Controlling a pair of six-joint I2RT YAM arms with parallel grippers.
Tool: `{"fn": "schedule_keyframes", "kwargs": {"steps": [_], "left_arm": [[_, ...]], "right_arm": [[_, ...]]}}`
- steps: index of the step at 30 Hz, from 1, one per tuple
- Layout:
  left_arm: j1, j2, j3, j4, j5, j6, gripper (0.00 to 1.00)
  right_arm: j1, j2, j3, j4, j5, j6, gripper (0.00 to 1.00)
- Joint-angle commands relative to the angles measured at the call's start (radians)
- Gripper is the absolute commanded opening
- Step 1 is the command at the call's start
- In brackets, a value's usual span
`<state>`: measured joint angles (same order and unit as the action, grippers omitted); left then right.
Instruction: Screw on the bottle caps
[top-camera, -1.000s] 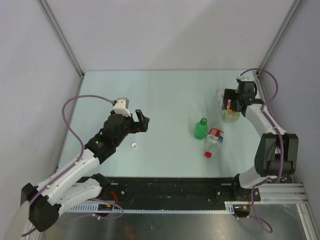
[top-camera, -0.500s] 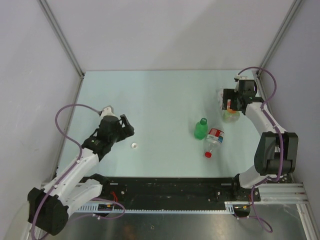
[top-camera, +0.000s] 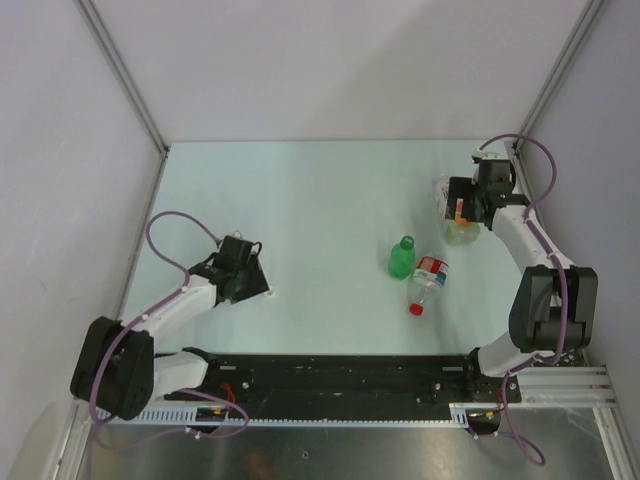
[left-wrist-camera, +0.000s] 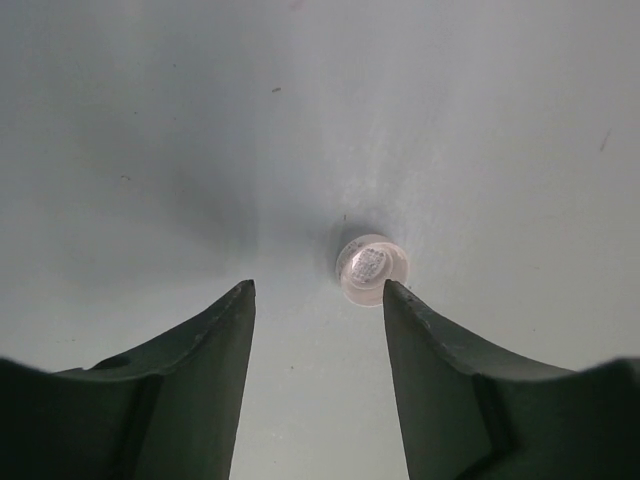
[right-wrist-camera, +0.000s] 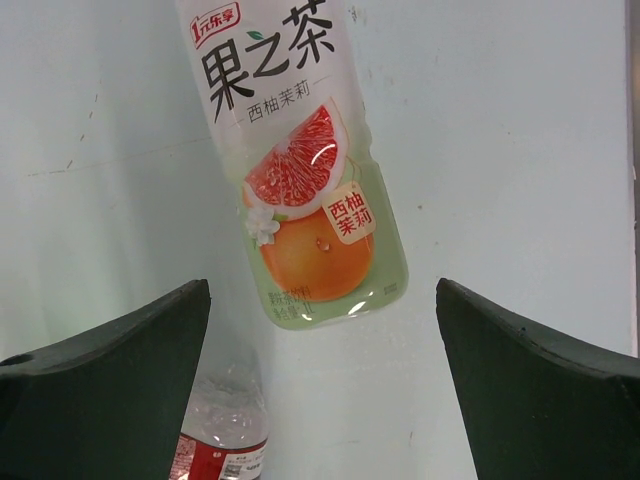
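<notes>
Tabletop of pale green, walled in grey, carries two white-and-black robot arms bolted at its near edge. The left arm lies low across the near-left part of the table, and its left gripper points down at the surface with its dark fingers apart and nothing between them. The right arm reaches up the right side to the far-right corner, where the right gripper hangs with its jaws spread wide to either side of a bottle, bare table showing between each finger and the plastic.

That wide bottle lies on its side. Its white label bears Chinese characters above a pink grapefruit and an orange.

Near the middle-right of the table, well apart from both grippers, lies the slim clear bottle with a red-and-white label. Its red cap is on the neck and points toward the near edge. Just to its left stands the small green bottle, upright, with a green cap on top.

The white cap sits loose on the table just ahead of the left gripper's fingertips, closer to one finger than the other. Whether it touches that tip cannot be told.
</notes>
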<state>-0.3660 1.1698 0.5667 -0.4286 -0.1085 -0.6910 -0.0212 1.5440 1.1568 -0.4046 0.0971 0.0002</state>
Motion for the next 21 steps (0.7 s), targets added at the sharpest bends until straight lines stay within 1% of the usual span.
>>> {"fn": "schedule_keyframes", "kwargs": {"steps": [1, 3, 5, 9, 13, 18, 21], "left_arm": [[0.005, 0.054, 0.025, 0.054, 0.031, 0.003, 0.57], [0.005, 0.083, 0.023, 0.073, 0.042, 0.007, 0.56], [0.005, 0.116, 0.024, 0.097, 0.067, 0.012, 0.52], [0.005, 0.173, 0.028, 0.128, 0.129, 0.027, 0.37], [-0.010, 0.175, 0.026, 0.143, 0.176, 0.044, 0.26], [-0.034, 0.128, 0.013, 0.144, 0.193, 0.068, 0.20], [-0.055, 0.120, 0.006, 0.144, 0.196, 0.078, 0.20]], "right_arm": [[-0.003, -0.064, 0.022, -0.011, 0.011, 0.032, 0.99], [-0.003, -0.077, 0.017, -0.012, 0.016, 0.037, 0.99], [-0.003, -0.089, 0.015, -0.012, 0.023, 0.044, 0.99], [-0.004, -0.117, 0.010, -0.014, 0.026, 0.058, 0.99], [-0.003, -0.156, 0.007, -0.012, 0.027, 0.080, 0.99], [-0.003, -0.212, -0.004, -0.009, 0.026, 0.100, 0.99], [-0.003, -0.241, -0.011, -0.006, 0.027, 0.115, 0.99]]}}
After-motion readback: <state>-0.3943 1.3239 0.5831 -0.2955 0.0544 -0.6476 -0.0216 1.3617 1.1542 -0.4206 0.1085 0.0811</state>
